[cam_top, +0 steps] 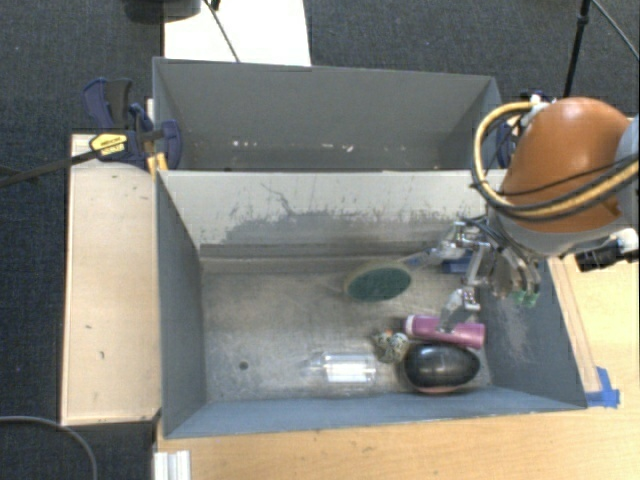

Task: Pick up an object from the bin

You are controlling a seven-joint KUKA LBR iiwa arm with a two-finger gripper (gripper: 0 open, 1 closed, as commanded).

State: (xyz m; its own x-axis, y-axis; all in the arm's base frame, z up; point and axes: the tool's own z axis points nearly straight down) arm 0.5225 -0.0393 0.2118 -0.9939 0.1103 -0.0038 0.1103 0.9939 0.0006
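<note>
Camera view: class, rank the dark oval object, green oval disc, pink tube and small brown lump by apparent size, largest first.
1. dark oval object
2. green oval disc, only slightly smaller
3. pink tube, long but thin
4. small brown lump

Bin count: 1 green oval pad, 1 pink tube, 1 black oval lump, 1 clear plastic cylinder, 1 small brownish bit. Five total.

The far left of the bin floor is bare. Right of that, 5 things crowd close: green oval pad, pink tube, black oval lump, small brown piece, clear bottle.
</note>
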